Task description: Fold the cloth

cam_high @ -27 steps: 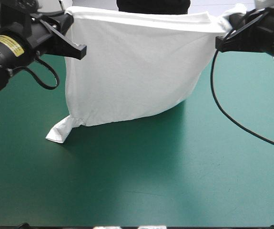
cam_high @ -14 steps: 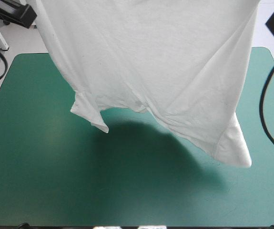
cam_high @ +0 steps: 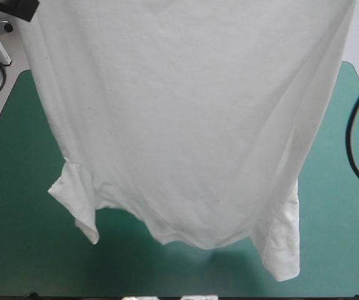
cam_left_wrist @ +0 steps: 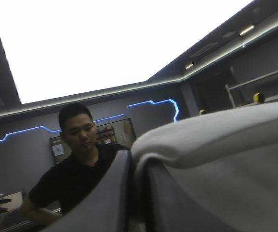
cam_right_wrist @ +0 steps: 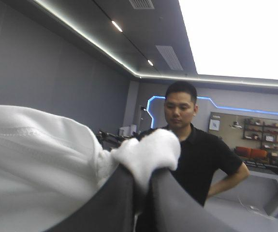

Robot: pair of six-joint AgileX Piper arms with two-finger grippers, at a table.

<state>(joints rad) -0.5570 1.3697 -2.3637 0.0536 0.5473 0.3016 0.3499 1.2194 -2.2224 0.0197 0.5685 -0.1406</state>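
The left gripper [cam_left_wrist: 135,166] and right gripper [cam_right_wrist: 141,178] each pinch a bunched fold of the soft white T-shirt [cam_high: 185,125], which hangs high as a smooth, wide sheet above the teal-green cover [cam_high: 17,256], its 2 short sleeves drooping at the lower corners.

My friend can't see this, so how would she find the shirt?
Start at the teal-green table filling the high view. Over it hangs the T-shirt, spread wide like a curtain, a short sleeve dangling at each low corner. It is the only white thing there, pinched along its top by the left gripper and the right gripper.
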